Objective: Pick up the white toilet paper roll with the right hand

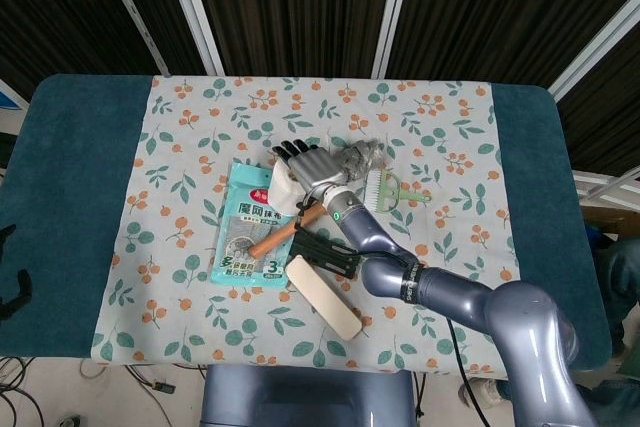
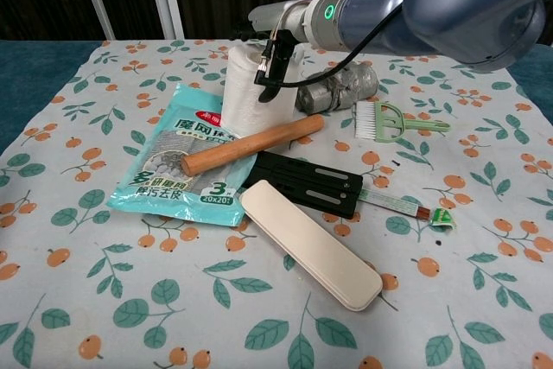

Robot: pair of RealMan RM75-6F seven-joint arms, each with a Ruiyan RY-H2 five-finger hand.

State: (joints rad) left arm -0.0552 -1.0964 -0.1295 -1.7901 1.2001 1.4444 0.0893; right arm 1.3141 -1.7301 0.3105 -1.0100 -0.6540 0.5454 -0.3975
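Fingers (image 1: 292, 151) of the right hand (image 1: 312, 166) lie spread over the top of the upright white toilet paper roll (image 2: 253, 85), near the table's middle, against the green packet's (image 2: 182, 160) far corner.

You are getting even, bright light from overhead across the table (image 1: 90, 197), throwing only soft, short shadows. The far backdrop is staying dark. Nearest the chest camera, the arm (image 2: 467, 6) is showing mild glare and slight blur.
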